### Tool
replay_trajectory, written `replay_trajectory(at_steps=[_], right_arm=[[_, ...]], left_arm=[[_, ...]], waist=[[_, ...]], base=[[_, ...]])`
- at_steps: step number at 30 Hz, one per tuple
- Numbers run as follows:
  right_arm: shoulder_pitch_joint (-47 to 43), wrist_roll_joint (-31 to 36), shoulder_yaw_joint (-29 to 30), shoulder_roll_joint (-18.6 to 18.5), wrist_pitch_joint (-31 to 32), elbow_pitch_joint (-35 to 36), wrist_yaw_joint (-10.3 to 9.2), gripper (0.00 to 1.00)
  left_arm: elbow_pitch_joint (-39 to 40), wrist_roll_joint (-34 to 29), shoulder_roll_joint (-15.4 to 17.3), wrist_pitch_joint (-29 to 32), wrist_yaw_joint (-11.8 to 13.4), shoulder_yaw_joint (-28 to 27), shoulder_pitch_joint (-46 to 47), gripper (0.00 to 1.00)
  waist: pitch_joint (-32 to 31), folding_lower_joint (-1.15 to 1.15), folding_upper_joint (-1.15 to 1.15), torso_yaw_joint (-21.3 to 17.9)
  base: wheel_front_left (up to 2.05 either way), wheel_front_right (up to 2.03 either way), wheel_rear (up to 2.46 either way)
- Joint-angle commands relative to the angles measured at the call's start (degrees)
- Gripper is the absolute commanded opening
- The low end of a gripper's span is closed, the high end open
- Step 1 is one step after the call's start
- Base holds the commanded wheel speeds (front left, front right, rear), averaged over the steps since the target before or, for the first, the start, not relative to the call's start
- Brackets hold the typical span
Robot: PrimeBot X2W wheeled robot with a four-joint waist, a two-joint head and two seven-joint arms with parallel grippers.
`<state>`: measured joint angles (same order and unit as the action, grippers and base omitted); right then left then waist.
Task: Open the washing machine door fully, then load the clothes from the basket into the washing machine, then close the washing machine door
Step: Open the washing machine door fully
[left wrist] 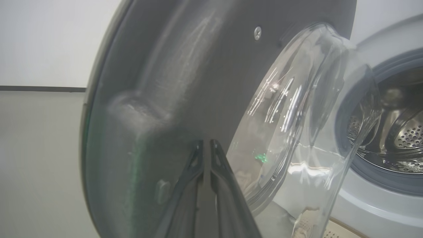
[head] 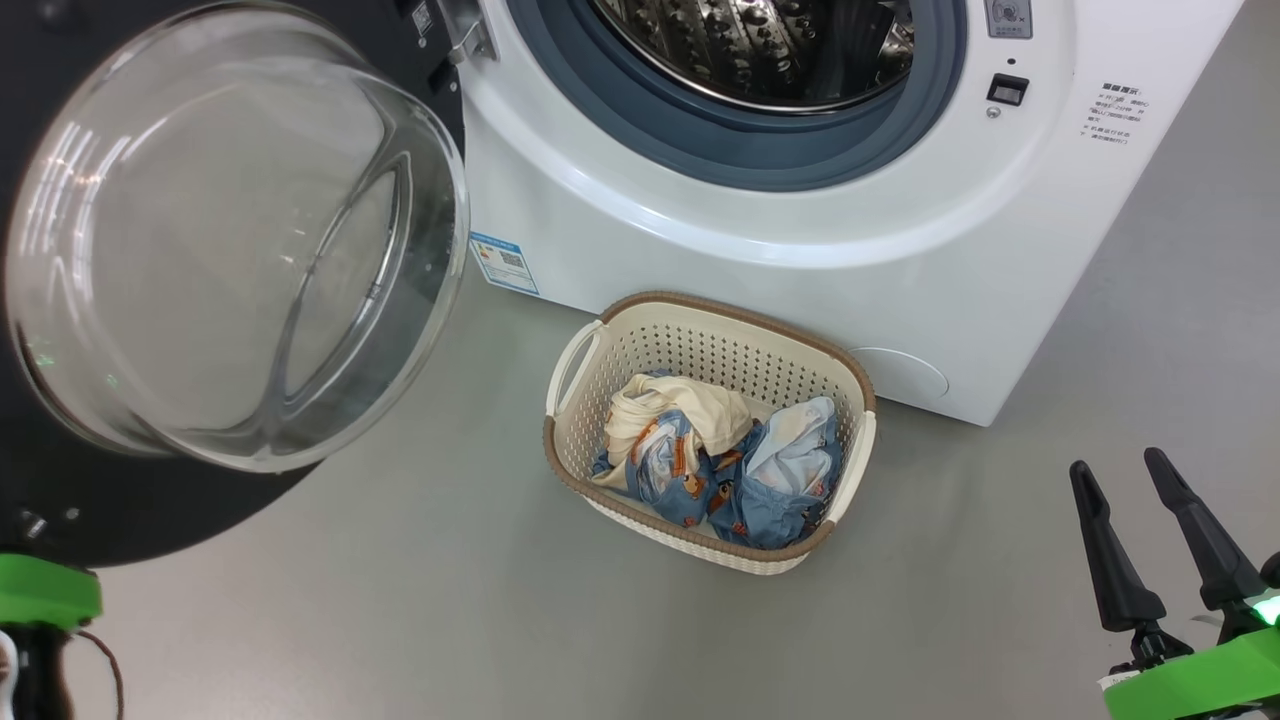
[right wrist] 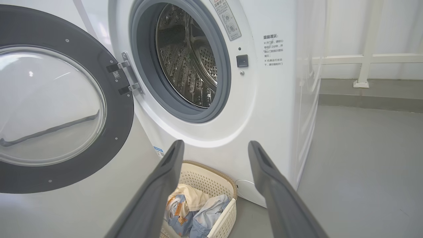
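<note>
Glossy black around a bulging clear glass bowl, the large round washing machine door (head: 230, 230) stands swung wide to the left of the big white front-loading washing machine (head: 700, 230), and the left tool (left wrist: 206, 142), dark fingers clenched together on nothing, points at its grey inner rim, probably as a blunt pusher to open it fully. Just before the machine sits the small cream perforated plastic basket (head: 740, 310) holding the blue bear-print and cream clothes (head: 720, 460), handy for the right tool (head: 1117, 460), which hangs released and empty off the machine's right, seemingly readied to grab.
</note>
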<state>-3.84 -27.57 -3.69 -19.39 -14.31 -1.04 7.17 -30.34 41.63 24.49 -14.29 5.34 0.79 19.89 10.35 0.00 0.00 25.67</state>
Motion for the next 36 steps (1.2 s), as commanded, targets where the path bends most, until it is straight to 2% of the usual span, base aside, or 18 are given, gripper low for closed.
replay_trajectory(at_steps=[1,6,22,30,32,33,34,35,36], right_arm=[[1.4,0.7,-1.2,-1.3,-0.7,1.3,0.32,1.0],[1.9,0.7,-1.8,-1.3,-0.7,1.1,0.32,1.0],[2.1,0.8,-1.8,-1.1,-0.7,0.9,0.32,1.0],[2.0,0.6,-1.8,-1.0,-0.7,0.8,0.32,1.0],[1.8,0.6,-1.6,-0.9,-0.7,0.9,0.32,1.0],[1.8,0.6,-1.6,-0.8,-0.7,0.9,0.32,1.0],[1.7,0.6,-1.5,-0.7,-0.7,0.9,0.32,1.0],[1.7,0.7,-1.4,-0.6,-0.7,0.9,0.32,1.0],[1.7,0.7,-1.4,-0.4,-0.7,1.0,0.32,1.0]], left_arm=[[-1.3,-0.9,4.3,-0.6,-0.3,-3.3,3.2,0.0],[-6.0,-2.4,4.8,-0.7,-2.5,-4.8,5.9,0.0],[-12.6,-8.0,3.0,-0.7,-7.7,-9.7,8.8,0.0],[-11.6,-10.2,1.5,-0.7,-10.2,-11.7,8.0,0.0],[-9.8,-11.0,0.2,-0.7,-10.6,-12.5,6.8,0.0],[-8.6,-11.4,-0.5,-0.7,-10.7,-13.0,6.0,0.24],[-7.5,-11.9,-1.2,-0.7,-10.9,-13.4,5.2,0.39],[-6.2,-12.3,-2.0,-0.7,-11.0,-13.8,4.2,0.48],[-5.1,-12.9,-2.7,-0.7,-11.1,-14.2,3.3,0.84]], waist=[[0.0,0.0,0.0,0.0],[-0.1,0.0,0.0,-0.5],[-0.6,0.0,0.0,-0.3],[-1.1,0.0,0.0,-0.7],[-1.3,0.0,0.0,-0.7],[-1.4,0.0,0.0,-0.8],[-1.5,0.0,0.0,-1.0],[-1.6,0.0,0.0,-1.1],[-1.7,0.0,0.0,-1.3]], base=[[0.0,0.0,0.0],[0.0,0.0,0.0],[0.0,0.0,0.0],[0.0,0.0,0.0],[0.0,0.0,0.0],[0.0,0.0,0.0],[0.0,0.0,0.0],[0.0,0.0,0.0],[0.0,0.0,0.0]])
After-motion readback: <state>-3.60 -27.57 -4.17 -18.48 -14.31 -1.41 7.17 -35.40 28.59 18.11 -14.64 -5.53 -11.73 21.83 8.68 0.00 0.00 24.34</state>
